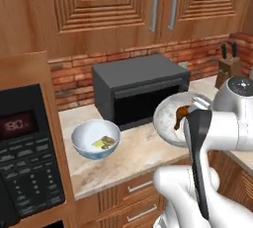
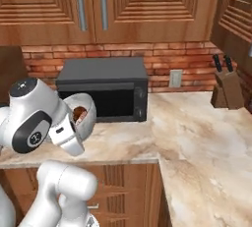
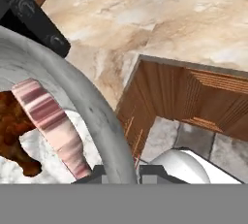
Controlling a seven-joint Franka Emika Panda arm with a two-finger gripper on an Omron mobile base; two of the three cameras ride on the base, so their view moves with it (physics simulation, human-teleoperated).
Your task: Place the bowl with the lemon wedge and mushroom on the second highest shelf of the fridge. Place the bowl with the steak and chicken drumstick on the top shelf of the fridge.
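Half the steak bowl [image 1: 165, 116] hides behind the arm, pincer [image 3: 121, 172] clenched on its rim.

I see a white bowl [image 1: 168, 116] with brown chicken [image 3: 12, 128] and pink striped steak [image 3: 51, 123]. The other bowl [image 1: 95, 139] is pale blue. The microwave [image 1: 141, 88] is black, the counter [image 2: 197, 137] tan marble, the wall [image 2: 172, 56] red brick.
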